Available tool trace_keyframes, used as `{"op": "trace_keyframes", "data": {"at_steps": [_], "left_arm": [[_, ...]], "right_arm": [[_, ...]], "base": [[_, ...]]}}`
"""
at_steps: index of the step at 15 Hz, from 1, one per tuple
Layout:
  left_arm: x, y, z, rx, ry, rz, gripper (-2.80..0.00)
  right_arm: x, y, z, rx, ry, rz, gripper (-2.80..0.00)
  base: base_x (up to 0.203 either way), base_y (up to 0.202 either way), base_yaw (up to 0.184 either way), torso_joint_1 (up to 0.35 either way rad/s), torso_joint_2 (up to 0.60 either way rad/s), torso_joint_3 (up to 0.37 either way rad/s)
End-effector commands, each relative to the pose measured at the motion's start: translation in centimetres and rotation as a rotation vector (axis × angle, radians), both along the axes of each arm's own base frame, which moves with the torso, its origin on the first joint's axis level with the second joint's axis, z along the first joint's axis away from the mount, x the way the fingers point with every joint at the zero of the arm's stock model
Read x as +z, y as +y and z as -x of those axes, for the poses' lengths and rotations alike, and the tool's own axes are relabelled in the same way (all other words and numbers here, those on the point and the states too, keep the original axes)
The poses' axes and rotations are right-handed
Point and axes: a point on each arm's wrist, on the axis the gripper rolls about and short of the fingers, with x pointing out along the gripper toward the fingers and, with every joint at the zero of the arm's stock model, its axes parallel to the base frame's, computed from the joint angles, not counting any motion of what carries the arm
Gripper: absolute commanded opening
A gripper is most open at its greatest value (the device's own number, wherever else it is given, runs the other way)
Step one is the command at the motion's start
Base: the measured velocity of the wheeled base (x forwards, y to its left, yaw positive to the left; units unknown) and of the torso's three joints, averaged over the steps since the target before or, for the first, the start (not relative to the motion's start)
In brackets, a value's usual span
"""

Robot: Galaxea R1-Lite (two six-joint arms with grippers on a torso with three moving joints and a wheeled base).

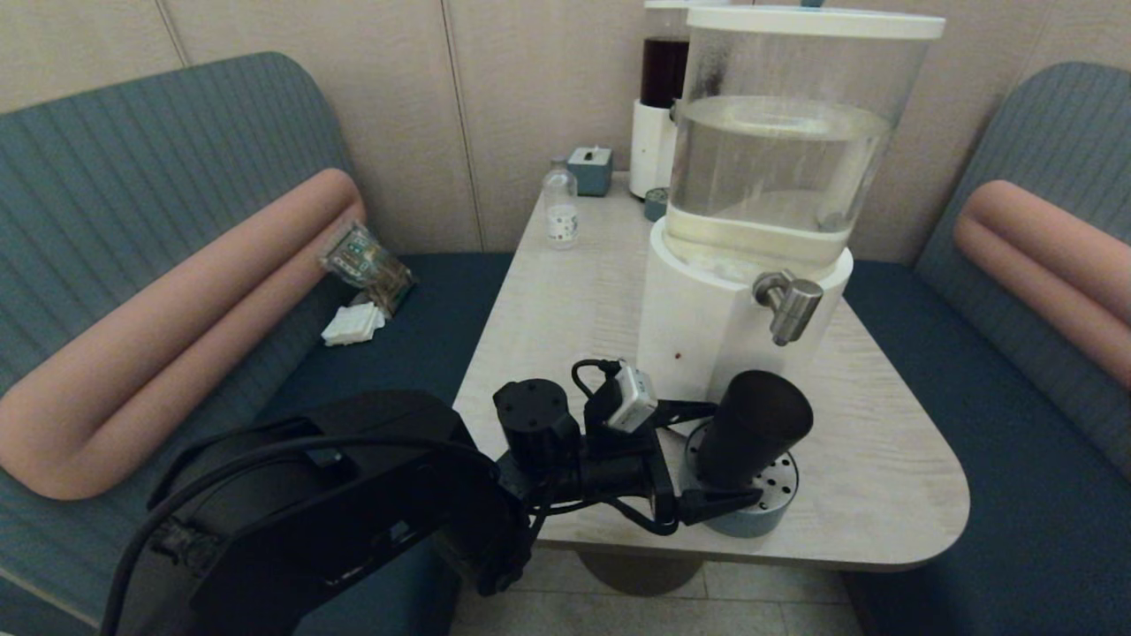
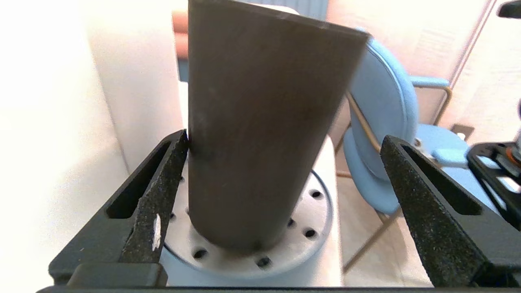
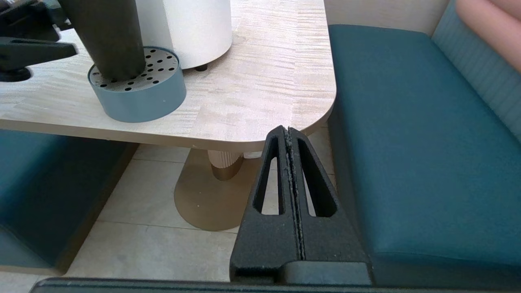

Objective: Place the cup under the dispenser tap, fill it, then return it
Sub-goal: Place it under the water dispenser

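Observation:
The dark tapered cup (image 1: pixel 751 424) rests its base on the round perforated drip tray (image 1: pixel 778 512) and leans toward the right. The silver dispenser tap (image 1: pixel 789 305) juts from the white base of the clear-tank dispenser (image 1: pixel 778 159), above and slightly right of the cup's rim. My left gripper (image 1: pixel 735 452) is open around the cup's lower half. In the left wrist view one finger (image 2: pixel 163 191) touches the cup (image 2: pixel 264 122), while the other stands well apart from it. My right gripper (image 3: pixel 287 130) is shut and empty, parked below the table's front right corner.
A slimmer dispenser with a dark red tank (image 1: pixel 664 88), a small clear bottle (image 1: pixel 560 212), a blue box (image 1: pixel 590 170) and a small tin (image 1: pixel 656 203) stand at the table's far end. Blue benches flank the table (image 1: pixel 884 459). Packets (image 1: pixel 367 265) lie on the left bench.

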Motion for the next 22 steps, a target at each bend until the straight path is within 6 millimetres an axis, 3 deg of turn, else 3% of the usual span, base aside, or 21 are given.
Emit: {"op": "trace_keyframes", "data": {"at_steps": [1, 8, 12, 17, 22], "left_arm": [[0.7, 0.4, 0.5, -0.003, -0.008, 0.002, 0.00], [-1.3, 0.4, 0.1, 0.039, 0.029, -0.022, 0.00], [-1.9, 1.5, -0.9, 0.092, 0.041, -0.028, 0.00], [-1.6, 2.9, -1.2, 0.125, 0.044, -0.035, 0.00], [-0.1, 4.8, 0.6, 0.137, 0.062, -0.058, 0.00]], "right_arm": [[-0.4, 0.0, -0.1, 0.000, 0.013, 0.000, -2.80], [-0.4, 0.0, -0.1, -0.001, 0.013, 0.000, -2.80], [-0.4, 0.0, -0.1, 0.000, 0.013, 0.000, -2.80], [-0.4, 0.0, -0.1, 0.000, 0.014, 0.000, -2.80], [-0.4, 0.0, -0.1, 0.000, 0.013, 0.000, -2.80]], "base": [[0.000, 0.000, 0.000, 0.000, 0.00, 0.000], [0.000, 0.000, 0.000, 0.000, 0.00, 0.000], [0.000, 0.000, 0.000, 0.000, 0.00, 0.000], [0.000, 0.000, 0.000, 0.000, 0.00, 0.000], [0.000, 0.000, 0.000, 0.000, 0.00, 0.000]]}}
